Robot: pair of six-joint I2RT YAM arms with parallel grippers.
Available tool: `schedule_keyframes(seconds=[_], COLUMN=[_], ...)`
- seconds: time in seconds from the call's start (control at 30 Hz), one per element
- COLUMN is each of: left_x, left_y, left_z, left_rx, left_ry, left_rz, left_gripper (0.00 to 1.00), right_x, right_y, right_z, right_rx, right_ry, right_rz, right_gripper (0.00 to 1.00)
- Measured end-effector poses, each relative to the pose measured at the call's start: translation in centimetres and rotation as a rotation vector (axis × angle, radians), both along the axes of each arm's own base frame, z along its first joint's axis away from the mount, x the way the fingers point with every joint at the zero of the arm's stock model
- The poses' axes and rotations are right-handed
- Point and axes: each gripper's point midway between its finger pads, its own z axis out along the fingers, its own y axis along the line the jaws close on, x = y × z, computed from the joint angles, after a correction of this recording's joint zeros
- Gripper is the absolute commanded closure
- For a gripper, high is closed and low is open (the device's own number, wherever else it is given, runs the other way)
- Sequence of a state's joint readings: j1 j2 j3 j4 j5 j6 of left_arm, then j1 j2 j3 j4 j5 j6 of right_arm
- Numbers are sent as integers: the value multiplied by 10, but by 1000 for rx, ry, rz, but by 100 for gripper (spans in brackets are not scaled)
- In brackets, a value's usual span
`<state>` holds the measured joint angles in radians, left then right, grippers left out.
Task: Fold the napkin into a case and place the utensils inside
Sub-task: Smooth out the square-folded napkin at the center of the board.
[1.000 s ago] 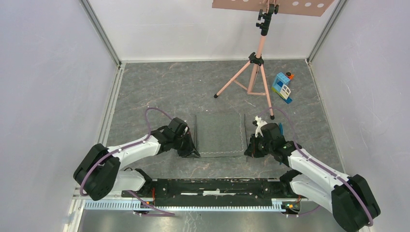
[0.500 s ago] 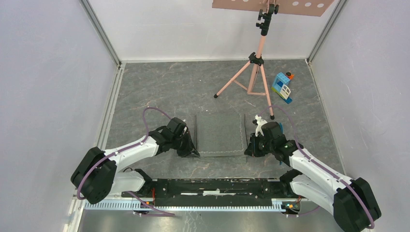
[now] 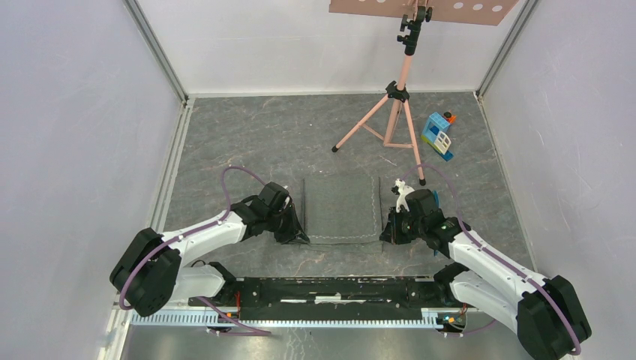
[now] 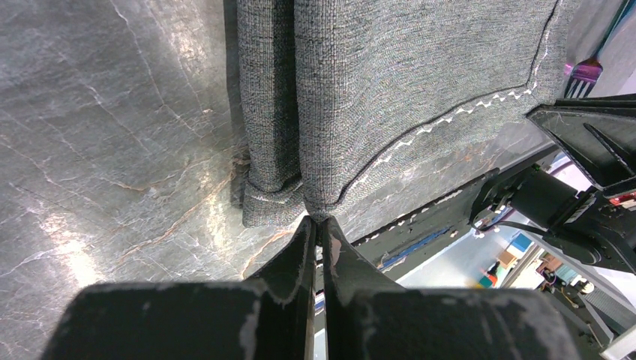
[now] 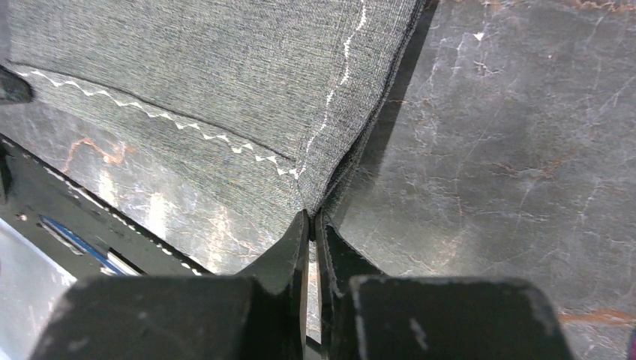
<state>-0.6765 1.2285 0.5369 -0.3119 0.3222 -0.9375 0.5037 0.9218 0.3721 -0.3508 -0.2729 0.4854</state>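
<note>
1. Pinching the near left corner of the napkin [image 4: 420, 67], the left gripper [image 4: 316, 225] has its jaws almost closed on the cloth.
2. The right gripper [image 5: 310, 221] clamps the near right corner the same way.
3. The napkin lies on the grey marbled floor [image 3: 262, 142] between both arms, its left edge bunched into a fold.

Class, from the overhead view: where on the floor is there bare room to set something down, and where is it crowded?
Free: the far-left floor, bordered by the left wall, tripod and napkin. Crowded: far right, around tripod legs and toy house, and the napkin's near corners, pinched by the left gripper and right gripper.
</note>
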Motion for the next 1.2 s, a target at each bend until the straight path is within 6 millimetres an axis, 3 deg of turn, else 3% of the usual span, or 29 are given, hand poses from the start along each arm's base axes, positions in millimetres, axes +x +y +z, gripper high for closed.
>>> schedule_keyframes(seconds=[0.57, 1.2], left_x=[-7, -12], left_y=[6, 16], left_z=[2, -13], left_rx=[1, 59], left_ry=[2, 31], left_rz=[0, 15], left_gripper=[98, 98], right_x=[-6, -18], right_y=[10, 11], right_z=[11, -3], right_rx=[76, 109], right_ry=[-20, 12], right_rz=[38, 43], right_gripper=[100, 100])
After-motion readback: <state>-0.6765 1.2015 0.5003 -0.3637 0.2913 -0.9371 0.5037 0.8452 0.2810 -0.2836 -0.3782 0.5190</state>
